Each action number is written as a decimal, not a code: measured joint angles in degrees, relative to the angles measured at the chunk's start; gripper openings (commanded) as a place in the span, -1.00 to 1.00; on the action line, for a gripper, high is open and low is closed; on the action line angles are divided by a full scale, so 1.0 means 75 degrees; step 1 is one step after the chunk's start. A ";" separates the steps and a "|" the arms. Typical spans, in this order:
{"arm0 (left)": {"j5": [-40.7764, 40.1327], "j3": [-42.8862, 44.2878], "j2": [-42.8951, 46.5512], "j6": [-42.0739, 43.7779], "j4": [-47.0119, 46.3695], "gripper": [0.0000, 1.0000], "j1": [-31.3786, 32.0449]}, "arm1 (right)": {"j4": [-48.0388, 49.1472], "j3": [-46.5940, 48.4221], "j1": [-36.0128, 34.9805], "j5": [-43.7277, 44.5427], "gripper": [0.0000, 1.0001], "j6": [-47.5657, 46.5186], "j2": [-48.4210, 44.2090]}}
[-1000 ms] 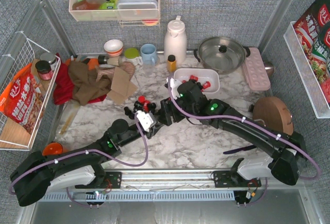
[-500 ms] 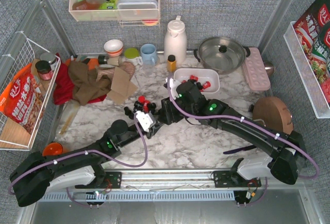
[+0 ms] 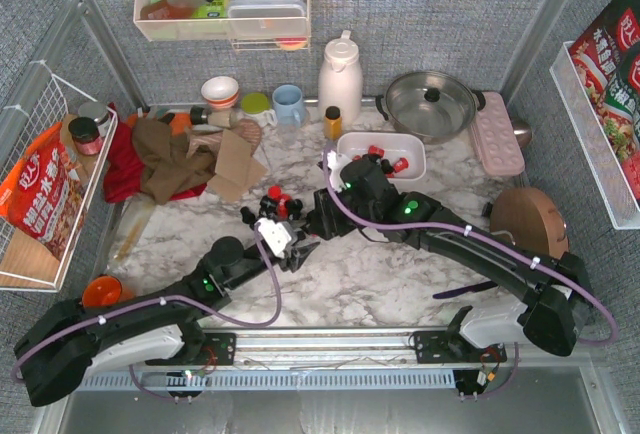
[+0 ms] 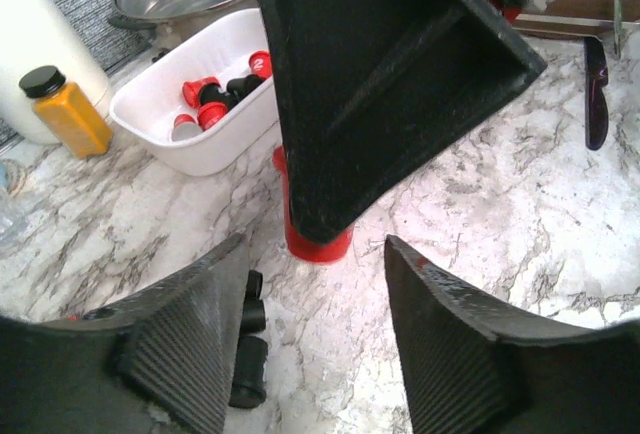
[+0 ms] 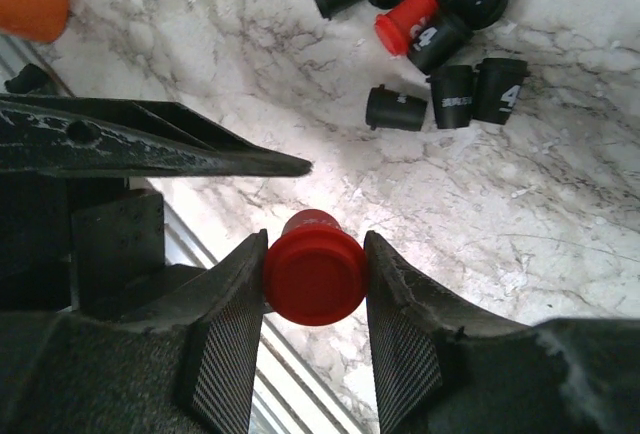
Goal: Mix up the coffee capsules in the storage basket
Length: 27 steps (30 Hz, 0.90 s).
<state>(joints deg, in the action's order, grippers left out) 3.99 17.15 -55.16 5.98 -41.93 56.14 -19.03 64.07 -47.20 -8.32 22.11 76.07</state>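
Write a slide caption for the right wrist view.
Right pincer grips one red capsule; loose black and red capsules lie on the marble tabletop beyond.

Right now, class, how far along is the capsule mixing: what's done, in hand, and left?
Done: several red and black capsules lie in the storage basket. In hand: the right gripper is shut on a red capsule. Left: a loose pile of mostly black capsules on the table; the left gripper is open.
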 measured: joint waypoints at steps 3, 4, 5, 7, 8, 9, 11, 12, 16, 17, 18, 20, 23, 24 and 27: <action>-0.0172 -0.0213 0.0192 -0.0085 0.0003 0.44 0.0000 | -0.0015 0.0050 0.0003 0.0428 -0.25 -0.0093 0.0000; -0.0274 -0.0291 0.0256 -0.0143 0.0003 0.45 0.0000 | -0.0015 0.0090 0.0015 0.0627 -0.25 -0.0192 0.0006; -0.0353 -0.0382 0.0329 -0.0219 0.0012 0.46 0.0000 | -0.0017 0.0137 0.0041 0.0857 -0.24 -0.0291 0.0029; -0.0638 -0.0498 0.0440 -0.0399 0.0076 0.47 0.0000 | -0.0015 0.0271 0.0166 0.1416 -0.24 -0.0600 0.0137; -0.0813 -0.0522 0.0484 -0.0498 0.0134 0.47 0.0000 | -0.0006 0.0329 0.0254 0.1690 -0.25 -0.0746 0.0210; -0.1040 -0.0527 0.0527 -0.0644 0.0219 0.48 0.0000 | 0.0009 0.0391 0.0364 0.1993 -0.25 -0.0924 0.0309; -0.1542 -0.0533 0.0580 -0.0938 0.0396 0.51 0.0000 | 0.0114 0.0481 0.0662 0.2565 -0.25 -0.1268 0.0574; -0.1818 -0.0536 0.0580 -0.1110 0.0495 0.53 0.0000 | 0.0175 0.0545 0.0871 0.2827 -0.25 -0.1431 0.0764; -0.2830 -0.0542 0.0332 -0.1775 0.0831 0.56 0.0000 | 0.0402 0.1014 0.1836 0.3465 -0.24 -0.1859 0.1722; -0.3025 -0.0527 0.0210 -0.1929 0.0947 0.57 0.0000 | 0.0455 0.1154 0.2066 0.3535 -0.24 -0.1918 0.1970; -0.3182 -0.0478 0.0064 -0.2069 0.1081 0.59 0.0000 | 0.0478 0.1285 0.2288 0.3608 -0.21 -0.1967 0.2200; -0.3439 -0.0338 -0.0251 -0.2317 0.1303 0.61 0.0000 | 0.0522 0.1521 0.2646 0.3704 -0.13 -0.1990 0.2600; -0.3797 0.0003 -0.0828 -0.2713 0.1632 0.66 -0.0006 | 0.0562 0.1894 0.3060 0.3748 0.04 -0.2017 0.3177; -0.3914 0.0157 -0.1035 -0.2856 0.1784 0.67 -0.0006 | 0.0560 0.1996 0.3171 0.3751 0.13 -0.2014 0.3325; -0.4173 0.0647 -0.1652 -0.3281 0.2159 0.69 -0.0023 | 0.0539 0.2337 0.3471 0.3754 0.41 -0.2043 0.3704</action>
<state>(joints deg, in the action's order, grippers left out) -27.31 22.00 -67.55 -18.63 -25.74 55.96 -14.98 81.60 -21.17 19.84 6.79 103.85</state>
